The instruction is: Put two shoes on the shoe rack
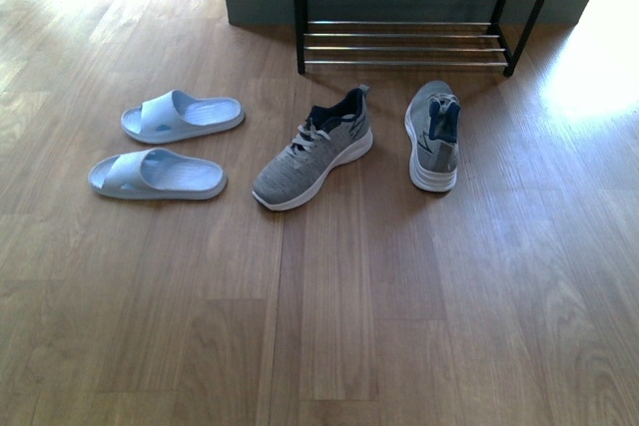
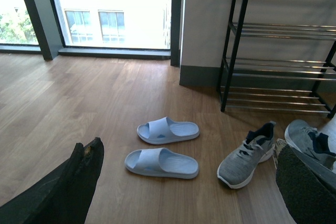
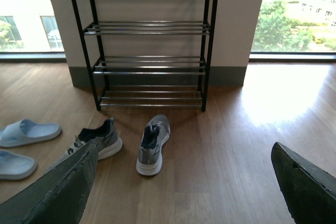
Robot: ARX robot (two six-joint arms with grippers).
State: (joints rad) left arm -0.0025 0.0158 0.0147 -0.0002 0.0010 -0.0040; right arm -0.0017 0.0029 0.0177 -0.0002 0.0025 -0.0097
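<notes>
Two grey knit sneakers with white soles lie on the wooden floor before the shoe rack [image 1: 409, 7]. The left shoe [image 1: 315, 150] points toward me at an angle; the right shoe [image 1: 433, 134] has its heel toward me. Neither arm shows in the front view. My left gripper [image 2: 189, 182] is open, high above the floor, with the left shoe [image 2: 247, 156] ahead between its fingers' span. My right gripper [image 3: 184, 182] is open too, far back from the right shoe [image 3: 152, 145] and the rack [image 3: 149, 40]. Nothing is held.
A pair of pale blue slides [image 1: 183, 115] [image 1: 157, 174] lies left of the sneakers. The rack stands against a grey-skirted wall [image 1: 260, 2]. Windows [image 2: 113, 9] run along the far side. Open floor lies between me and the shoes.
</notes>
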